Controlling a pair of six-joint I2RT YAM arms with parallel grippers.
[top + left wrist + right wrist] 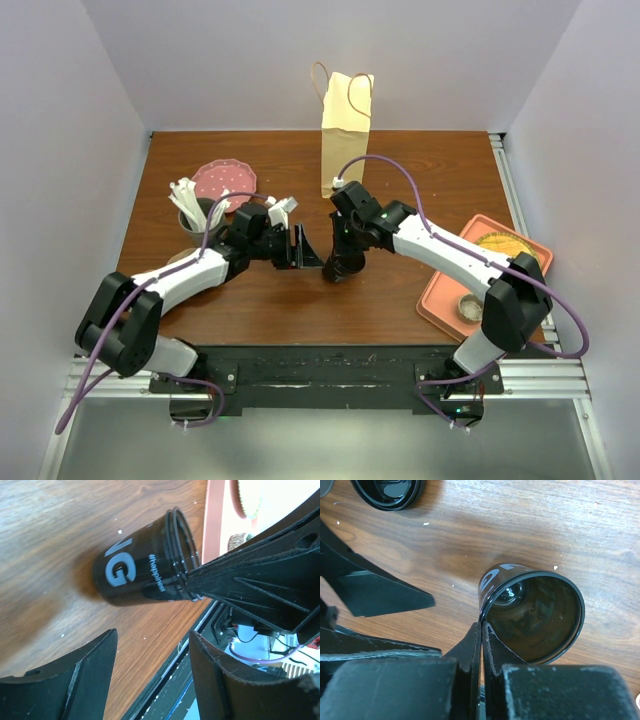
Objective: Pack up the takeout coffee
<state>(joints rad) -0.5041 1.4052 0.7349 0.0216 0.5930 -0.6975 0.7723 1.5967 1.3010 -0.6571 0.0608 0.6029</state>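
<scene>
The takeout coffee cup (343,266) is dark with white lettering and stands lidless near the table's middle. Its open mouth shows in the right wrist view (535,615) and its side in the left wrist view (135,570). My right gripper (346,240) is shut on the cup's rim (481,630), one finger inside and one outside. Its fingers (250,580) reach the rim from the right in the left wrist view. My left gripper (305,248) is open and empty (154,640), just left of the cup. A loose black lid (387,490) lies on the wood beyond the cup.
A tan paper bag (346,120) with handles stands upright at the back centre. A pink plate (225,180) and a grey cup of white utensils (195,215) are at the back left. An orange tray (440,300) with food is at the right.
</scene>
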